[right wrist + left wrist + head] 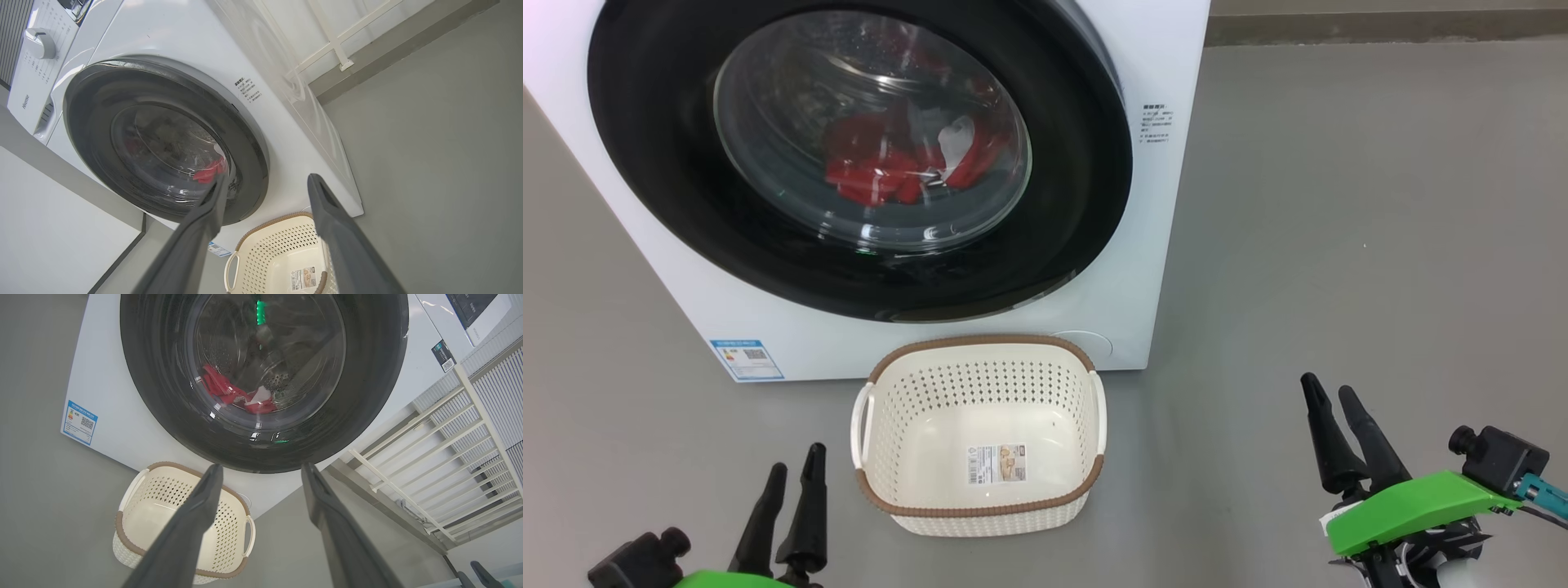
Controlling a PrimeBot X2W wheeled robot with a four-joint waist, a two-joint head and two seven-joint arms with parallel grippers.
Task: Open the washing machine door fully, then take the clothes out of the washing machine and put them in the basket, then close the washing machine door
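Observation:
The white washing machine [1152,245] stands at the upper left, and its washing machine door [654,163], black-rimmed with a glass window, sits flush against the front. Red clothes [882,171] with a white patch lie inside the drum, seen through the glass. The cream basket [980,341] rests on the floor just in front of the machine and holds just a paper label. My left gripper [796,459] hangs open at the lower left, left of the basket. My right gripper [1327,385] is open at the lower right. Both wrist views look along spread fingers [196,522] [339,237] toward the door.
Grey floor [1339,245] stretches to the right of the machine. A white slatted railing [449,437] runs beside the machine's far side. A blue label [746,359] marks the front's lower left corner. A pale panel [61,228] stands close on the machine's other side.

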